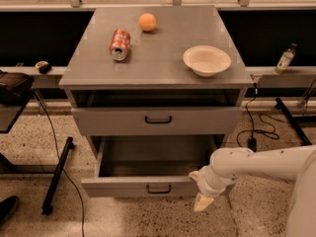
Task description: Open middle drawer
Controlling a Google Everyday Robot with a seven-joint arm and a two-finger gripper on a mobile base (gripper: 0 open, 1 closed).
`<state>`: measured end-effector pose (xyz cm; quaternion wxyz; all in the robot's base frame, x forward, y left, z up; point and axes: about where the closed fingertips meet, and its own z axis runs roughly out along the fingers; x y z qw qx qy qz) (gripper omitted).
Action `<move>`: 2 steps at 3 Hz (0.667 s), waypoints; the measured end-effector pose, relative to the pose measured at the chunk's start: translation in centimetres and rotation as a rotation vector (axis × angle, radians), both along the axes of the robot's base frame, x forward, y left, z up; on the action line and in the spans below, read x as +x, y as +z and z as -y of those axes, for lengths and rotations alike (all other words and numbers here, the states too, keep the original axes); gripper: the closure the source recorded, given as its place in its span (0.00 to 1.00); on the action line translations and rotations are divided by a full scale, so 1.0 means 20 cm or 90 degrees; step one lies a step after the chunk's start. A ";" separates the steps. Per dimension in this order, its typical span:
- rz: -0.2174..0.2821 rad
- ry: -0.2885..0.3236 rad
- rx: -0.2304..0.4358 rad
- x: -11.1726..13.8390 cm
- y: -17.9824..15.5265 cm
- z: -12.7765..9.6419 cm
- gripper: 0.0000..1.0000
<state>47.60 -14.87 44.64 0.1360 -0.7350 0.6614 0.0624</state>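
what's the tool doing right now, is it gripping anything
tool: part open, gripping nothing; it hangs low at the right front corner of the pulled-out drawer, away from the black handle.

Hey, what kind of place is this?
Likely a lab or workshop: a grey metal cabinet, loose cables on a speckled floor, and a robot gripper low by the right end of the open drawer.
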 end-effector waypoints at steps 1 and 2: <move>-0.020 -0.015 0.005 -0.14 0.02 0.01 0.33; -0.011 -0.025 0.008 -0.20 0.08 0.02 0.34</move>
